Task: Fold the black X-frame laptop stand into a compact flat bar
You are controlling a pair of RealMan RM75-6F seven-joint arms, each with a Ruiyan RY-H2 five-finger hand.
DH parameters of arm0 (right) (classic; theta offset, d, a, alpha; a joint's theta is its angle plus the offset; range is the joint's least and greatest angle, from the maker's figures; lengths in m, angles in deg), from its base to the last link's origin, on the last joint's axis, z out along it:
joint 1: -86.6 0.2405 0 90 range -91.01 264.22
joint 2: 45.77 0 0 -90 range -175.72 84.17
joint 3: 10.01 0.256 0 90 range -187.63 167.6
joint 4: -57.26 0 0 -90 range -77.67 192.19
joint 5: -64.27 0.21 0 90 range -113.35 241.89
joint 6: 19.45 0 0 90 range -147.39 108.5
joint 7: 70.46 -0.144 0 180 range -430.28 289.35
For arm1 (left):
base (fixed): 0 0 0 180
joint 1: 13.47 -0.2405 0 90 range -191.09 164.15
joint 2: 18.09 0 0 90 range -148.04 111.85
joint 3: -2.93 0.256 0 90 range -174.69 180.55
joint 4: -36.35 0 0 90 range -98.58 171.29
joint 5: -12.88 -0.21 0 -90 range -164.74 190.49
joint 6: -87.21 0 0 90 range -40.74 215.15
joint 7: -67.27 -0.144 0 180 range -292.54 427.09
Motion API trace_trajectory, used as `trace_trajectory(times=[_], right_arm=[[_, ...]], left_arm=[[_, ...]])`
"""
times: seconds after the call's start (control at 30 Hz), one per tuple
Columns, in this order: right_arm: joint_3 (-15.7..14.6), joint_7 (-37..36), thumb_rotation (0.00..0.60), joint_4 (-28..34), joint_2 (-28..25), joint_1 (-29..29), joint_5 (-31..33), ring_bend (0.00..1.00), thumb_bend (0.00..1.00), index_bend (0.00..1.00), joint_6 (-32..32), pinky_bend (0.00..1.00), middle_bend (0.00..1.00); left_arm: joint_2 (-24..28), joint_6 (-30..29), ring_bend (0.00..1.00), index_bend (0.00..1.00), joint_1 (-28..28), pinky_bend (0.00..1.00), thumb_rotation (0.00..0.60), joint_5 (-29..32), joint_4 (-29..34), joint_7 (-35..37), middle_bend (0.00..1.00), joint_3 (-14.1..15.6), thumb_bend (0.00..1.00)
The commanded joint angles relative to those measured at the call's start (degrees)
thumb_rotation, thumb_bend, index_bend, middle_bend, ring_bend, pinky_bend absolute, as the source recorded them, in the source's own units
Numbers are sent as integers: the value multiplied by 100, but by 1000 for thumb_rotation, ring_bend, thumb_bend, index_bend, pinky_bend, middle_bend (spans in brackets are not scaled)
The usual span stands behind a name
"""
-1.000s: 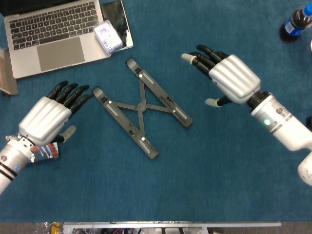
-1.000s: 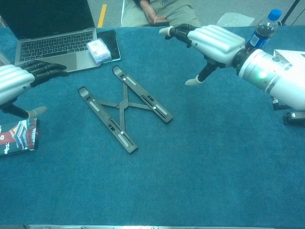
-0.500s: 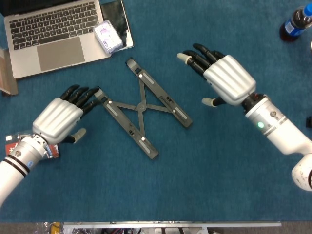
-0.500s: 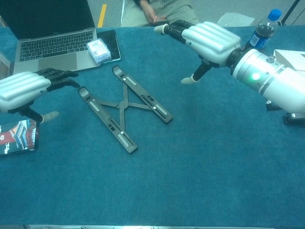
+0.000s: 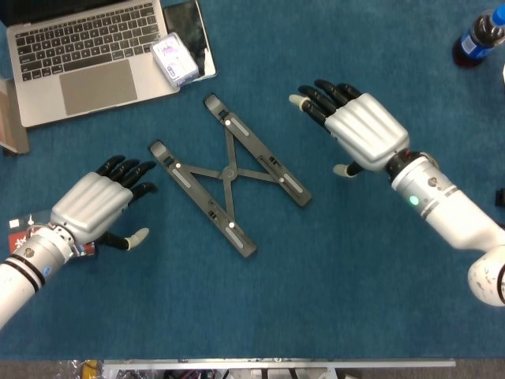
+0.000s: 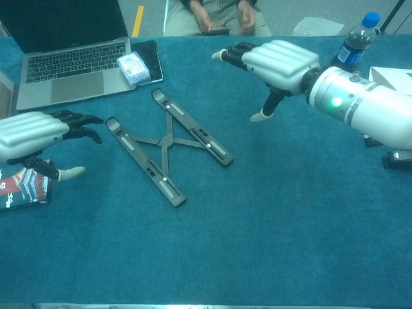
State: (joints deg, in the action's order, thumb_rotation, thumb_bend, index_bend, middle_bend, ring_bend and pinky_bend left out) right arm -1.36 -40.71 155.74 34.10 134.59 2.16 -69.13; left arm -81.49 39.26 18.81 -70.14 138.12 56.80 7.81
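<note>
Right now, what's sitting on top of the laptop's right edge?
A small white box rests partly on the laptop palm rest, overhanging onto a dark flat device beside it. What lies beneath the box is covered.

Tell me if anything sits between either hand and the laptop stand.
Nothing visible does. Only bare blue tabletop separates the left hand and the right hand from the open laptop stand. The laptop and small box lie farther back.
</note>
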Motion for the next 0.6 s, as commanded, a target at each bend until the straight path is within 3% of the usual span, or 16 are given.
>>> trace_trajectory(times=[0.03, 0.1, 0.2, 0.27, 0.33, 0.37, 0.6], right_arm=[[-62, 426, 600, 108, -22, 185, 417, 0, 0, 54, 73, 118, 29], [-91, 611, 600, 153, 5, 251, 566, 0, 0, 54, 19, 111, 23], [-142, 757, 600, 140, 92, 299, 567, 0, 0, 54, -96, 111, 22], [-153, 733, 600, 143, 144, 313, 558, 0, 0, 47, -132, 111, 22], [-164, 722, 600, 115, 182, 321, 522, 0, 0, 36, -174, 111, 22], [-168, 715, 600, 94, 205, 321, 490, 0, 0, 30, -205, 111, 22], [-224, 609, 600, -208, 382, 288, 161, 0, 0, 1, -416, 111, 21]], left_arm=[[-24, 203, 0, 184, 98, 0, 247, 198, 12, -128, 0, -2, 352], [-62, 240, 0, 176, 130, 0, 242, 277, -23, -256, 0, -14, 351], [-186, 169, 0, 141, 122, 0, 310, 292, -127, -472, 0, -16, 351], [-307, 89, 0, 96, 106, 0, 408, 249, -226, -594, 0, -15, 351], [-440, 20, 0, 57, 93, 0, 553, 186, -357, -672, 0, -15, 351], [-508, 3, 0, 47, 92, 0, 583, 167, -419, -687, 0, -19, 351], [-920, -150, 0, 0, 144, 0, 600, 1, -850, -429, 0, -160, 351]])
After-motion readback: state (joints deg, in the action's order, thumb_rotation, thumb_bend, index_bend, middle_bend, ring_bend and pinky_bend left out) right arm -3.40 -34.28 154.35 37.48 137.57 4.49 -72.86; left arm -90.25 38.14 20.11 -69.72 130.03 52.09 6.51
